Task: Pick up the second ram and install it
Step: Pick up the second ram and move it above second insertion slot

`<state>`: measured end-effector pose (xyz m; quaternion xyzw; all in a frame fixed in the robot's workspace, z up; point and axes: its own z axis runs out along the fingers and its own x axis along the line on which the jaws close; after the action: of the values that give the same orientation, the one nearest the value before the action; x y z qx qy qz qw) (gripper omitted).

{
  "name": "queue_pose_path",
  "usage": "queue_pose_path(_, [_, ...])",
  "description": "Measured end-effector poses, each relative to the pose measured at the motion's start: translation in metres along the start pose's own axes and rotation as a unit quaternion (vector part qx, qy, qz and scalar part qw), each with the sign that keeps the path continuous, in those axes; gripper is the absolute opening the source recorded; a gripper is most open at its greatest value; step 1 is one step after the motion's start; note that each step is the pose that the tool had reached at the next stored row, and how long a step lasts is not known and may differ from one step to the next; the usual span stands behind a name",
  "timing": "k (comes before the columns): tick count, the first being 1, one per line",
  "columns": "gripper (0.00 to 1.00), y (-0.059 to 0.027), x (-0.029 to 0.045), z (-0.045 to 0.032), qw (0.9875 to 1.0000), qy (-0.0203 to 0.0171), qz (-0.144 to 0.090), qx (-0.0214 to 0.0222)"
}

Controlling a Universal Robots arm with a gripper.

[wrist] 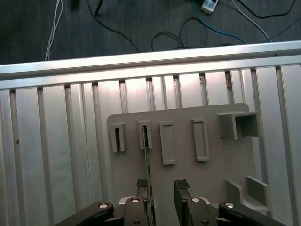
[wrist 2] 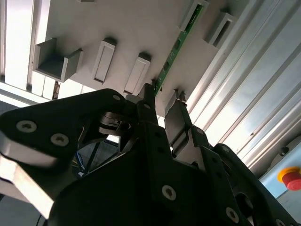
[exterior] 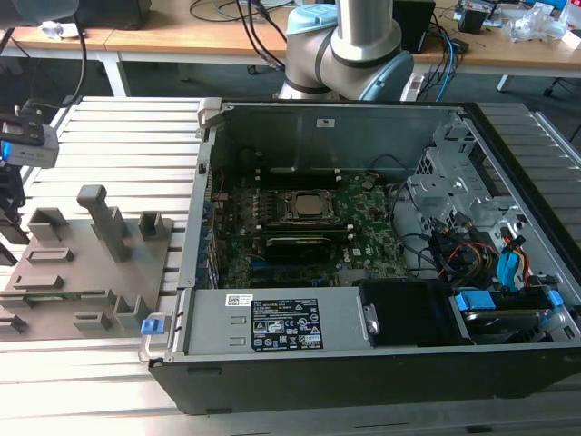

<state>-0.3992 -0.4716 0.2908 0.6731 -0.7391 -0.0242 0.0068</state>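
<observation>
**Open jaws straddle the second ram on its fixture**

We see the table [exterior: 109, 127] carrying the open computer case [exterior: 363, 363] on the exterior view's right and the fixture plate [wrist: 188, 179] on its left. Over that plate hangs the gripper [wrist: 162, 184], fingers [wrist: 181, 186] parted and nothing clamped. The second ram [wrist: 147, 160] stands on edge in the plate. Its near end lies between the fingers, just beside one and well apart from the other.

We judge that lopsided gap to be the main hazard. If the jaws closed from here, one finger would meet the stick before the other. That could tilt it in its pocket or get it pinched askew. A crooked hold would then make seating it on the motherboard [exterior: 363, 227] awkward, and a board this thin may flex under side load.

The table is bright aluminium, ribbed in long parallel slots. The case is a dark sheet-metal box. The plate is matte grey, with raised rectangular pockets. The fingers are black and flat-faced. The ram is a slim green strip, seen nearly edge-on.
</observation>
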Motion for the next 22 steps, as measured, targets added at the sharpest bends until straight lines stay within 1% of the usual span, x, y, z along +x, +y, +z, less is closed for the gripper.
queue_pose_path(7, [0.36,-0.0003,0.0001,0.0059,1.0,0.0,0.0,0.0])
queue_pose_path(10, [0.36,-0.0005,0.0002,0.0109,1.0,0.0,0.0,0.0])
queue_pose_path(16, [0.36,-0.0007,0.0005,0.0173,1.0,0.0,0.0,0.0])
queue_pose_path(22, [0.36,-0.0013,0.0023,0.0243,1.0,0.0001,-0.003,-0.0001])
